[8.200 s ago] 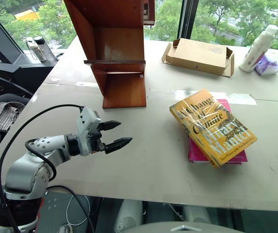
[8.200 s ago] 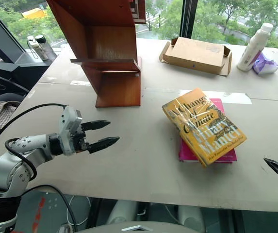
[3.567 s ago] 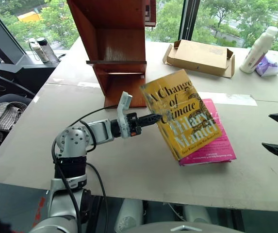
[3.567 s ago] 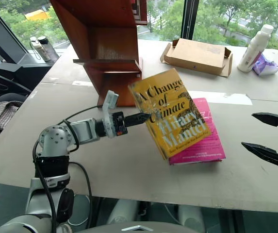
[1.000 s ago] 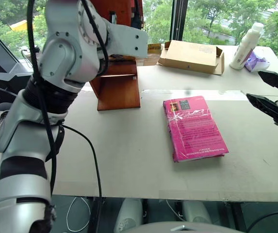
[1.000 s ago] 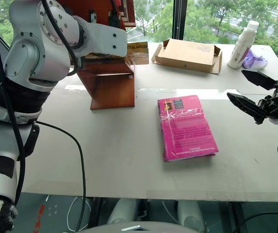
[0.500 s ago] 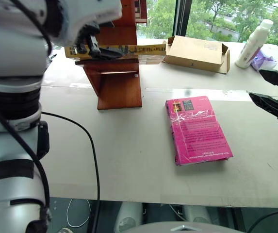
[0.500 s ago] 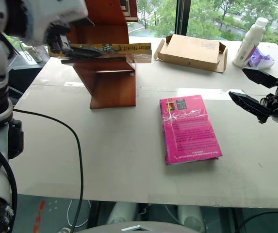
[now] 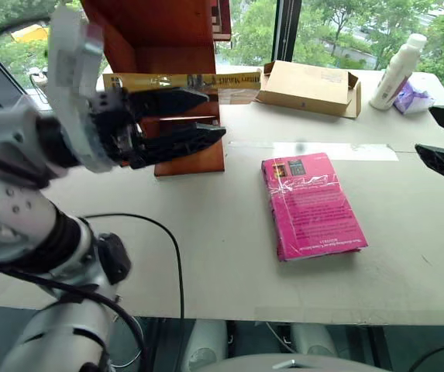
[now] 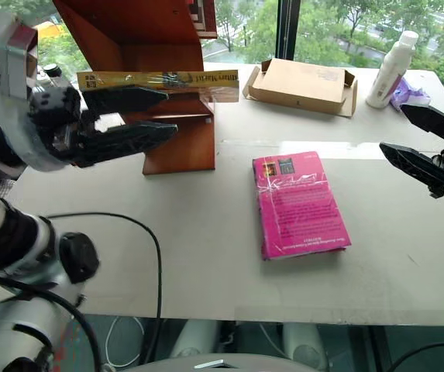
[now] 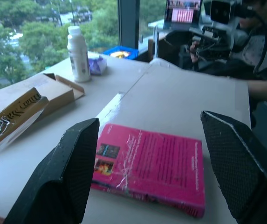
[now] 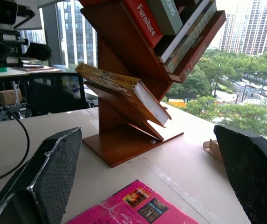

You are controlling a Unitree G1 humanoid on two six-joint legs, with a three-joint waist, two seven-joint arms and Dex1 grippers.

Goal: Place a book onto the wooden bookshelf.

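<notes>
From my head, my left pincer (image 9: 194, 116) is partly open and empty in front of the wooden bookshelf (image 9: 177, 54), where the book (image 9: 183, 81) lies flat on a shelf. My right pincer (image 10: 417, 146) spreads wide over the surface (image 10: 206, 232).

My left wrist shows the pink book (image 11: 156, 165).

My right wrist shows the book's end overhanging its slanted shelf.

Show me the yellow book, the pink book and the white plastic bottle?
yellow book (image 10: 160, 79): right eye view, on its spine.
pink book (image 10: 299, 205): right eye view, middle of cover.
white plastic bottle (image 9: 394, 63): left eye view, on its body.
</notes>
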